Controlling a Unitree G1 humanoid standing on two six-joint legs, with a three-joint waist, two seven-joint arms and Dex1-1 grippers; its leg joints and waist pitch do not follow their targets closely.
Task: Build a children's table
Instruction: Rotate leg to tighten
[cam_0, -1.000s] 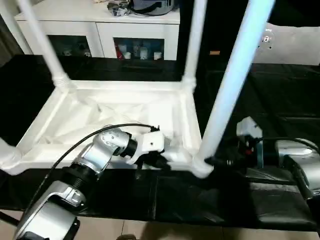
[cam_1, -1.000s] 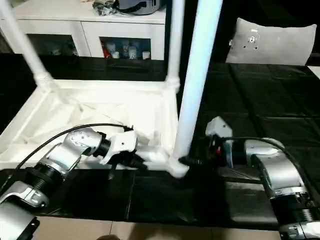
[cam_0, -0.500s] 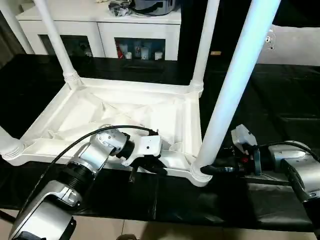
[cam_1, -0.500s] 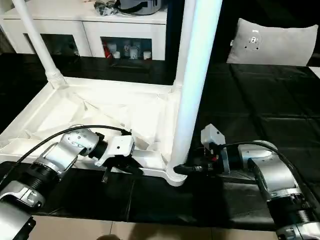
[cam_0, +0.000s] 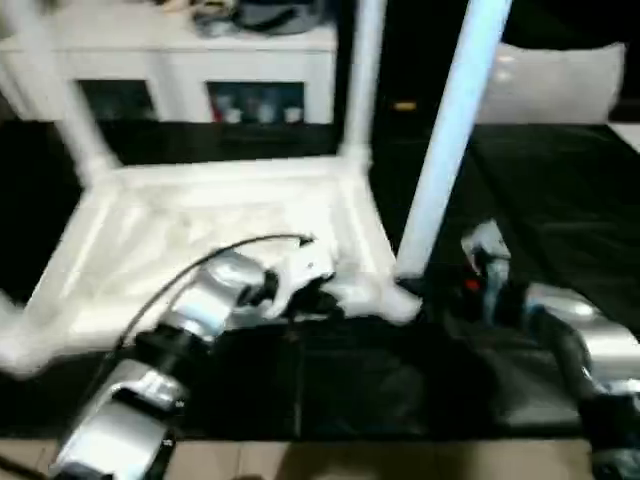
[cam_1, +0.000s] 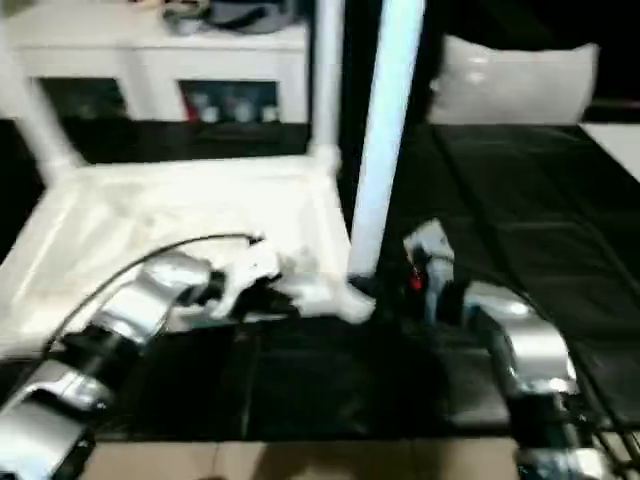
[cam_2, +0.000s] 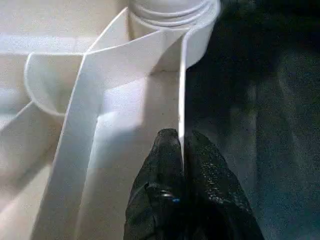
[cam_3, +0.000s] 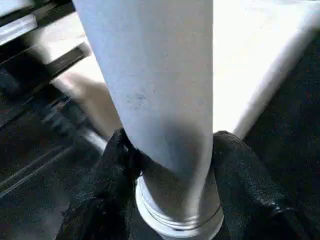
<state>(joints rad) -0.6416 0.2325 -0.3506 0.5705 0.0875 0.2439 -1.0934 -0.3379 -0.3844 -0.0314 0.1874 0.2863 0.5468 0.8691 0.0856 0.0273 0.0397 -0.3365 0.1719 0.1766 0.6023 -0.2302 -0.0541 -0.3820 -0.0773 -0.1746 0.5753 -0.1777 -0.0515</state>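
Black cloth covers the large worktable (cam_0: 540, 180) we work over, with a white cabinet (cam_0: 200, 60) behind it. On the cloth lies the white plastic square table top (cam_0: 210, 240), upside down with its ribbed underside facing us, and white tapered tube legs stand up from its corner sockets.

Our left gripper (cam_2: 182, 150) pinches the thin white rim wall of the top near the front right corner, its two black fingers pressed together on either side of the wall. Our right gripper (cam_3: 167, 150) wraps the front right leg (cam_0: 445, 150) just above its collar, one black finger (cam_3: 115, 165) on each side of the tube, holding it firmly.

We judge the step in hand to be seating this last leg in its round corner socket (cam_0: 400, 300). To do it well, we should keep the left pinch steady so the top does not slide on the cloth, and hold the leg upright while pressing or turning it home. A tilted leg could jam in the socket. Too hard a sideways pull could drag the whole top off line.
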